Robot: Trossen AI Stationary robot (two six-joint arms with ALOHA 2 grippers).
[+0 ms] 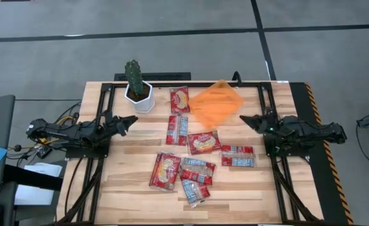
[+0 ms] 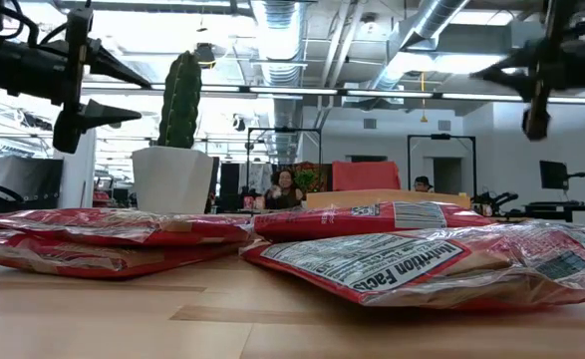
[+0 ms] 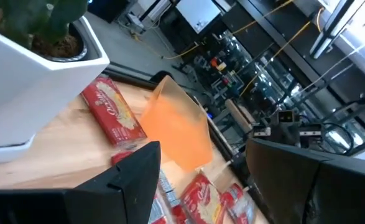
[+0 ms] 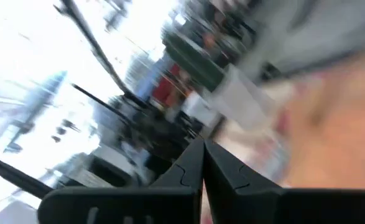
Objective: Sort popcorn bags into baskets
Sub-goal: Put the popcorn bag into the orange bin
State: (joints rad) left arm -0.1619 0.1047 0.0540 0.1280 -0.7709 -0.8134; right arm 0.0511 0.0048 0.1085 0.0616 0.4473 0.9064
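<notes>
Seven popcorn bags (image 1: 193, 156) lie loose on the wooden table (image 1: 127, 188), spread from the upper centre of the high view down to its lower centre. The topmost bag (image 1: 180, 99) sits just left of the orange basket (image 1: 215, 104), which rests at the table's far edge in the upper centre. Below that bag lies a banded bag (image 1: 176, 130), and to its lower right a cream-panelled bag (image 1: 203, 142). A single banded bag (image 1: 237, 156) lies at centre right. At lower centre three more cluster together: a cream-panelled one (image 1: 165, 171) on the left, one (image 1: 197, 171) overlapping beside it, and a small one (image 1: 195, 192) below. None of the bags is in the basket.

A white pot with a cactus (image 1: 137, 88) stands at upper left, close to the topmost bag and well apart from the basket.

The left gripper (image 1: 130, 120) hangs at the left side of the frame, just below the pot, its fingers spread apart and holding nothing. The right gripper (image 1: 242, 118) hangs at the right side, just below the basket's right corner; the right wrist view shows its fingers pressed together with nothing between them. In the low view both grippers ride above the table, clear of the bags.
</notes>
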